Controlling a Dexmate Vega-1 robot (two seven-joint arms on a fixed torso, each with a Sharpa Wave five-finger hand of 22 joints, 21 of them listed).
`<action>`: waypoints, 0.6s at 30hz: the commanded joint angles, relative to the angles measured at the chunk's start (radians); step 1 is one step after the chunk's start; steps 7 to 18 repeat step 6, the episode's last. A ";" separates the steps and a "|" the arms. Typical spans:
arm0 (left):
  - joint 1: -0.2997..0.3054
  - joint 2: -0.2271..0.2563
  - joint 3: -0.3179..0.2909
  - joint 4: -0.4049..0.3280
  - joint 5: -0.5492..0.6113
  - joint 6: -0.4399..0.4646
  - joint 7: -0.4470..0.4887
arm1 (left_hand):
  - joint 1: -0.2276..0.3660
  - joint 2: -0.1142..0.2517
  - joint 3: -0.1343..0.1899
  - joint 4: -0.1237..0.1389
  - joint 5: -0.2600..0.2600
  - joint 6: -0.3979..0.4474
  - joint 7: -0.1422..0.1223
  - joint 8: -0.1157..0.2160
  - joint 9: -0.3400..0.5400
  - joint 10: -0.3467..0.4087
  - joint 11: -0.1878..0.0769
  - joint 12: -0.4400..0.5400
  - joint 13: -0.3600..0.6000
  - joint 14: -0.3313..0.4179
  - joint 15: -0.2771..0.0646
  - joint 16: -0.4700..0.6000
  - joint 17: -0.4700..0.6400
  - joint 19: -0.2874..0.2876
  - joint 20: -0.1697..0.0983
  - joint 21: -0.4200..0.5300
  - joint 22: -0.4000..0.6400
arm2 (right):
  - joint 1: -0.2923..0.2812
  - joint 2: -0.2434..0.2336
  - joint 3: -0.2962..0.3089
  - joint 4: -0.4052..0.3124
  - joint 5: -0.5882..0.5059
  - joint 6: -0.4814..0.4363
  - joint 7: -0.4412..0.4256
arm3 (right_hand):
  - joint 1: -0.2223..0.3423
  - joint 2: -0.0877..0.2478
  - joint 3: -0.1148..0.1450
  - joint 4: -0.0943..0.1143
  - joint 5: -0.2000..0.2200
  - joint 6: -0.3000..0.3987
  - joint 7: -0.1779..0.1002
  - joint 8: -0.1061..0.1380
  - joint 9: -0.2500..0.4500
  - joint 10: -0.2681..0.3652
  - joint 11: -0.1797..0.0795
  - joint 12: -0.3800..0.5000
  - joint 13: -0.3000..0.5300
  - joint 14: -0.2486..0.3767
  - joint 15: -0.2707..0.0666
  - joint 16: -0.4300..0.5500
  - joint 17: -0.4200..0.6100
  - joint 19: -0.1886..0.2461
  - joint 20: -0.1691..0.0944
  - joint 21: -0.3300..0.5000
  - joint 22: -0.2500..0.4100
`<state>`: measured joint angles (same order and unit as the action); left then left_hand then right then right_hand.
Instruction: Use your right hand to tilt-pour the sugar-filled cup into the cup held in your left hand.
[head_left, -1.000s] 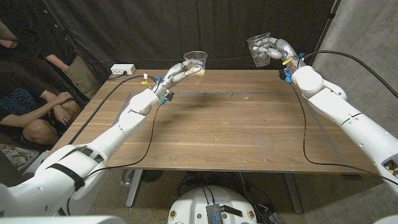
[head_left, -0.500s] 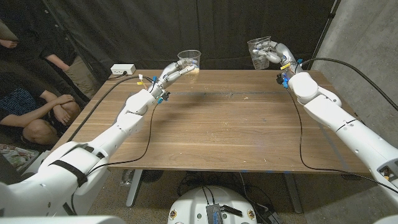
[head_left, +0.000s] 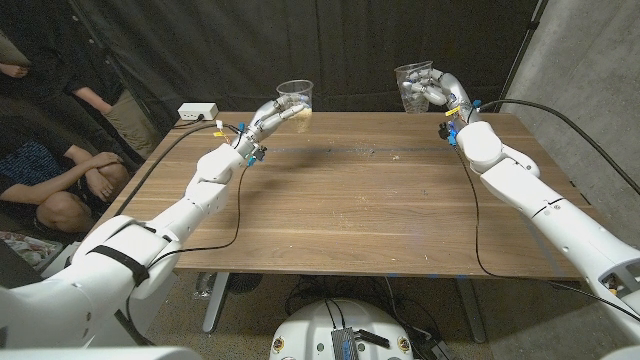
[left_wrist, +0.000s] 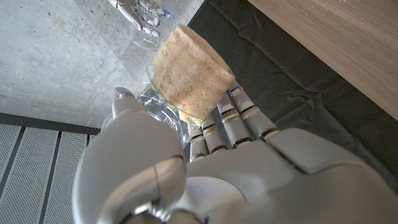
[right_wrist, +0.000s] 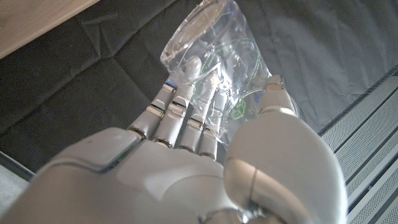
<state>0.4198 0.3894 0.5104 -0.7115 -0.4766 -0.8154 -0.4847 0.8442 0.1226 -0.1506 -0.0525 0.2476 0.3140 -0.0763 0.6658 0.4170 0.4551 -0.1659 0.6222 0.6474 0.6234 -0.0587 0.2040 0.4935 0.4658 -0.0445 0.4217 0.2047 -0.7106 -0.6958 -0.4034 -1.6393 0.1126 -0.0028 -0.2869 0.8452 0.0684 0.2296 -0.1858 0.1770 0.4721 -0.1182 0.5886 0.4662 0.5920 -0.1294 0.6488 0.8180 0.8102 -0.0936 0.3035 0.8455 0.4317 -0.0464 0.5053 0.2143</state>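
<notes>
Gripping a clear cup (head_left: 413, 85), right hand (head_left: 437, 90) (raised).

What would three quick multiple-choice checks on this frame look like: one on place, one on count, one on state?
1. Where does the white box sit?
A. far left corner of the table
B. middle of the table
C. near right edge of the table

2. How many clear cups are held up?
A. one
B. two
C. three

3. What is in the left cup?
A. nothing
B. dark liquid
C. pale brown sugar

Key:
1 A: the white box lies at the far left corner of the table.
2 B: the left hand holds the left cup, and the right hand holds the right cup.
3 C: the left wrist view shows sugar filling the left cup's bottom.
</notes>
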 joint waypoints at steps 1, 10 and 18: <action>0.017 0.015 -0.004 -0.038 -0.008 0.011 -0.008 | 0.007 0.000 -0.007 0.003 0.007 0.007 0.000 0.006 -0.001 0.005 -0.007 0.007 0.002 0.011 -0.132 -0.001 0.002 0.001 -0.033 0.005 0.000 | -0.009 0.004 -0.002 -0.016 0.002 -0.013 -0.005 | 0.020 0.025 0.045 0.041 0.004 0.040 -0.026 0.008 0.004 0.011 -0.002 0.001 0.006 0.012 -0.143 -0.004 0.003 0.012 -0.029 0.003 -0.001; 0.035 0.020 -0.004 -0.067 0.003 0.015 0.019 | 0.007 0.001 -0.008 0.004 0.007 0.007 0.000 0.007 0.000 0.008 -0.004 0.008 0.001 0.010 -0.130 -0.001 0.002 0.001 -0.034 0.006 0.000 | -0.027 -0.006 0.006 -0.023 0.010 -0.008 -0.001 | 0.019 0.026 0.046 0.042 0.004 0.040 -0.025 0.007 0.004 0.011 -0.002 0.000 0.007 0.013 -0.143 -0.005 0.003 0.012 -0.028 0.002 -0.001; 0.035 0.020 -0.004 -0.067 0.003 0.015 0.019 | 0.007 0.001 -0.008 0.004 0.007 0.007 0.000 0.007 0.000 0.008 -0.004 0.008 0.001 0.010 -0.130 -0.001 0.002 0.001 -0.034 0.006 0.000 | -0.027 -0.006 0.006 -0.023 0.010 -0.008 -0.001 | 0.019 0.026 0.046 0.042 0.004 0.040 -0.025 0.007 0.004 0.011 -0.002 0.000 0.007 0.013 -0.143 -0.005 0.003 0.012 -0.028 0.002 -0.001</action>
